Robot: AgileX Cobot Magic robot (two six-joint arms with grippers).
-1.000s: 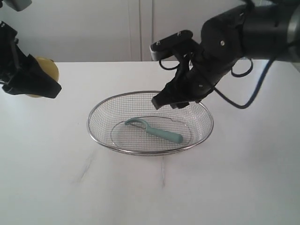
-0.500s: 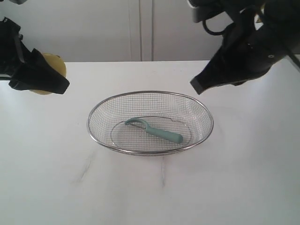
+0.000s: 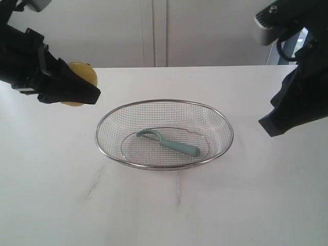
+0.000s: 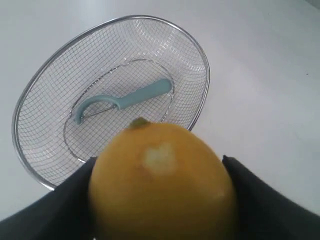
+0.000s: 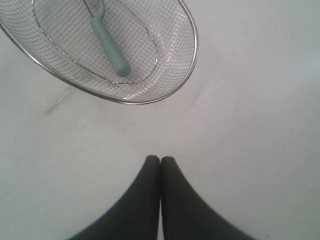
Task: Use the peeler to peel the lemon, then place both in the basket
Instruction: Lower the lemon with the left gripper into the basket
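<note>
Between the earlier frame and this one, the lemon point(image 3: 83, 73) travelled toward the middle of the exterior view, carried by the left gripper point(image 3: 86, 86), while the right arm withdrew from over the basket point(image 3: 164, 101) to the right edge of that view. The lemon was clamped between the two dark fingers of the left gripper, apparently held clear of the table point(image 3: 164, 215), near the basket's left rim but not yet over it. From the lemon, the basket lay to the right and lower in the exterior view, its long axis running left to right, so the remaining carry was judged to be short and across that rim. The lemon's skin was smooth and bright yellow, with one small pale patch facing the left wrist camera. The basket was a shallow oval of silver wire mesh with a thick metal rim. The peeler point(image 3: 169, 143) already lay inside it on the mesh floor, a slim pale teal plastic tool set diagonally, forked head toward the left. The right gripper point(image 5: 160, 161) was clenched on nothing, fingertips touching, well apart from the basket; the left arm was the nearer one.
</note>
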